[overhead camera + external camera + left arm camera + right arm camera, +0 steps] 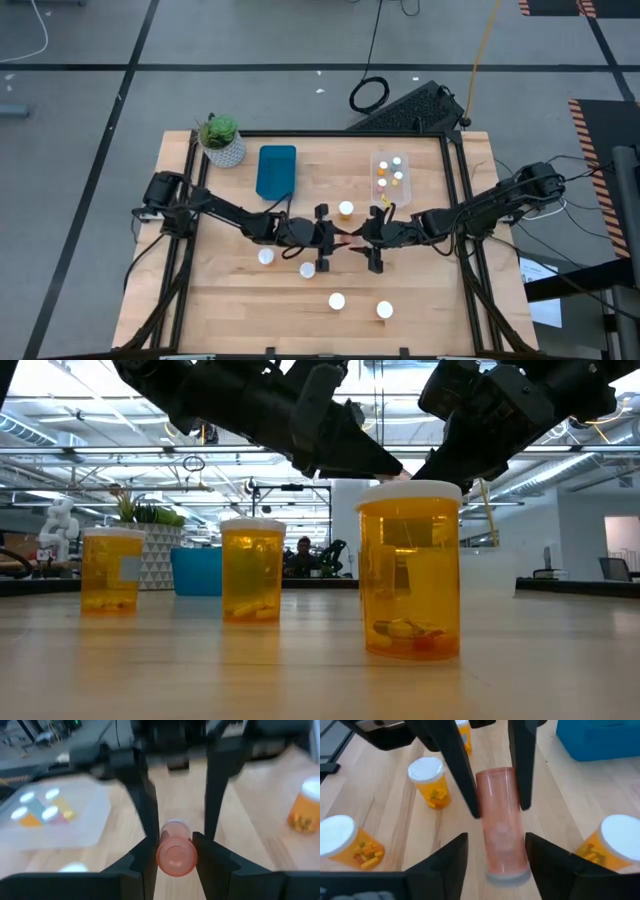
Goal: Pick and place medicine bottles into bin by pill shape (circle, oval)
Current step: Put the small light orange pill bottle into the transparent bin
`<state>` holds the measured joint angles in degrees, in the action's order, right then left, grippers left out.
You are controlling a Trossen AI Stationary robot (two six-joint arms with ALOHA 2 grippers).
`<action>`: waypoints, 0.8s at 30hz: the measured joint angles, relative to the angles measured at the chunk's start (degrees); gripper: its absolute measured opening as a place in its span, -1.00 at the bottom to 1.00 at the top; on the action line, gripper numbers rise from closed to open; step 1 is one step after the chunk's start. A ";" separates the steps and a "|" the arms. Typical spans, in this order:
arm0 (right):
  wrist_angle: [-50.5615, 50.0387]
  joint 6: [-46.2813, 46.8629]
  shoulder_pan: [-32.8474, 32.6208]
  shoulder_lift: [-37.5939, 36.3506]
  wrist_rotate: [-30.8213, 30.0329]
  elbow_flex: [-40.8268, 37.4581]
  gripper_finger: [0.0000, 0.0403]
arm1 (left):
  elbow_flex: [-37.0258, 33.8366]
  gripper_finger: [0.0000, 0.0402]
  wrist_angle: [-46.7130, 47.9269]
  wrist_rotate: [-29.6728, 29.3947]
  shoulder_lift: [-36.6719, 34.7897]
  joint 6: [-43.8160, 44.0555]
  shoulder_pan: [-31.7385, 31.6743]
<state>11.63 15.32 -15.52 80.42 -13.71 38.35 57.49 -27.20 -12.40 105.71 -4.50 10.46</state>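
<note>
A slim pink translucent bottle with a white cap is held lying level above the middle of the wooden table, between the two arms, in what appears to be a handover. In the left wrist view its round end is clamped between the left gripper fingers. In the right wrist view the right gripper fingers stand on either side of the same bottle's capped end; whether they touch it cannot be told, and a narrow gap seems to remain.

Amber bottles with white caps stand scattered about: one just behind the grippers, two under the left arm, and two towards the front edge. A clear plastic bin holding several slim bottles sits near the back edge on the right, a blue plastic bin left of it, and a potted green plant at the back left corner.

For the handover to go well, the receiving grip should be closed fully on the bottle before the other is released, and the bottle kept level so it does not slip. The standing amber bottles below should be cleared when the arm is swung towards a bin.
</note>
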 joint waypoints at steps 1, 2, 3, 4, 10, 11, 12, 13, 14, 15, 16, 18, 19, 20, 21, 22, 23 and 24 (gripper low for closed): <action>-0.32 -0.23 -0.19 -0.36 0.01 0.00 -0.01 | -0.03 -0.41 2.03 -0.30 -0.74 -0.20 0.00; -0.25 -0.41 -0.32 -0.83 -0.01 0.00 0.03 | -0.13 -0.41 3.17 -0.54 -1.31 -0.32 0.00; -0.60 -0.72 -0.63 -1.51 -0.29 0.00 0.07 | -0.09 -0.41 3.59 -0.55 -1.92 -0.29 0.00; -1.40 -0.90 -1.09 -2.46 -1.26 0.02 0.10 | -0.07 -0.41 5.35 -0.58 -2.93 -0.32 0.00; -5.44 -0.13 -4.01 -8.30 -9.12 0.04 0.31 | -0.07 -0.41 15.46 -0.72 -9.51 -0.83 0.17; -6.10 -0.01 -4.54 -8.86 -10.34 0.02 0.34 | -0.07 -0.41 16.94 -0.72 -10.55 -0.82 0.17; -5.84 0.02 -5.04 -9.32 -11.18 -0.31 0.37 | -0.13 -0.41 17.53 -0.72 -11.44 -0.75 0.17; -4.60 -0.23 -5.53 -9.60 -11.97 -0.87 0.40 | -0.24 -0.41 17.30 -0.70 -12.14 -0.38 0.17; -2.68 -0.73 -5.82 -9.71 -12.06 -1.59 0.42 | -0.74 -0.41 16.45 -0.70 -12.86 -0.34 0.17; -0.59 -1.46 -6.01 -9.71 -12.07 -2.46 0.43 | -1.45 -0.41 15.57 -0.70 -13.44 -0.31 0.22; 1.90 -2.40 -6.12 -9.68 -12.05 -3.56 0.44 | -2.41 -0.41 13.81 -0.69 -13.80 -0.02 0.31; 8.52 -4.65 -6.35 -9.66 -12.05 -6.08 0.44 | -4.86 -0.41 8.04 -0.68 -14.04 0.68 0.47; 12.40 -5.80 -6.37 -9.66 -12.08 -7.41 0.43 | -6.17 -0.41 4.54 -0.64 -14.05 1.13 0.48; 16.53 -6.83 -6.37 -9.66 -12.06 -8.69 0.43 | -7.59 -0.41 0.24 -0.31 -14.04 1.79 0.48; 20.15 -7.81 -6.37 -9.68 -12.05 -9.89 0.42 | -8.95 -0.41 -4.20 0.30 -14.03 2.49 0.48; 23.27 -8.65 -6.37 -9.68 -12.05 -10.84 0.42 | -10.24 -0.41 -8.33 0.87 -13.98 3.08 0.48; 25.92 -9.31 -6.36 -9.67 -12.05 -11.59 0.42 | -11.26 -0.41 -12.95 1.63 -13.44 3.28 0.48; 28.00 -9.89 -6.35 -9.68 -12.05 -12.18 0.42 | -12.11 -0.41 -16.80 2.06 -12.87 3.32 0.46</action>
<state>39.63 5.42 -21.87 70.74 -25.76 26.17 45.39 -44.00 -10.34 92.83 -1.18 10.92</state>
